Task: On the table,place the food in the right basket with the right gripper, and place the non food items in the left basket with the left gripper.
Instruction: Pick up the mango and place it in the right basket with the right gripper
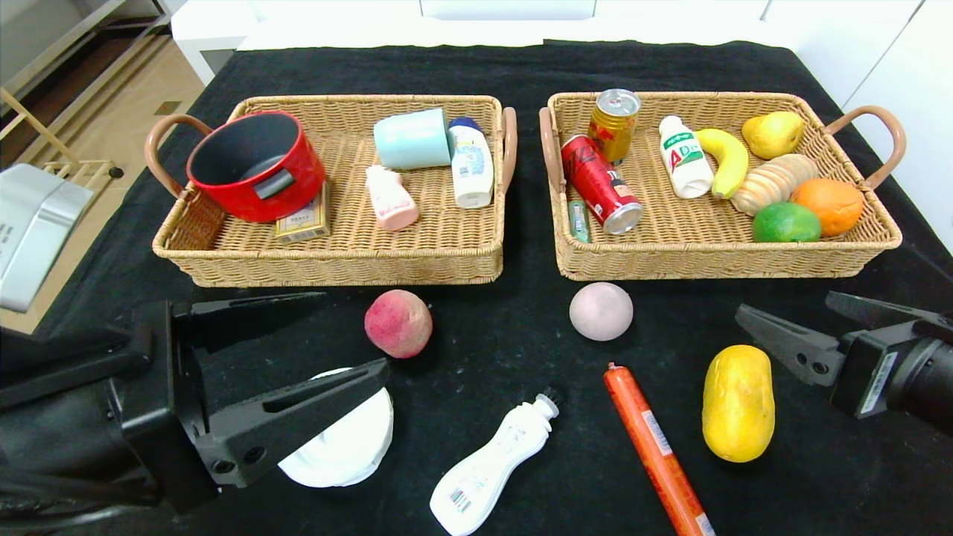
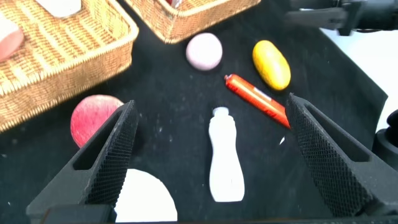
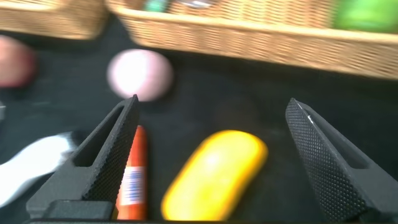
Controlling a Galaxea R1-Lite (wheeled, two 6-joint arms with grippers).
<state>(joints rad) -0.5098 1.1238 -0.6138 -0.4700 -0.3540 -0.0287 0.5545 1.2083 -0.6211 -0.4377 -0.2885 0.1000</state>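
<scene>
— Black-clothed bench (image 1: 521,357), white cabinets beyond; both baskets far, left basket (image 1: 335,253) and right basket (image 1: 715,257) crowded.

— Food and non-food lie near: peach (image 1: 398,323), bottle (image 1: 491,465). Left tool (image 1: 350,335) and right tool (image 1: 782,316) gape, empty.

Black cloth table (image 1: 506,387). Two wicker baskets at 12 o'clock: left basket (image 1: 335,257), right basket (image 1: 715,257). Nearer: peach (image 1: 398,323), grey ball (image 1: 601,311), yellow fruit (image 1: 738,403), sausage stick (image 1: 655,454), white bottle (image 1: 491,465), white disc (image 1: 346,447) at 8 o'clock.

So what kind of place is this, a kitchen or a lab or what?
Probably an indoor robot test setup, not a working kitchen: a table draped in black cloth, two wicker baskets of mixed groceries and toiletries, plain white furniture behind.
</scene>
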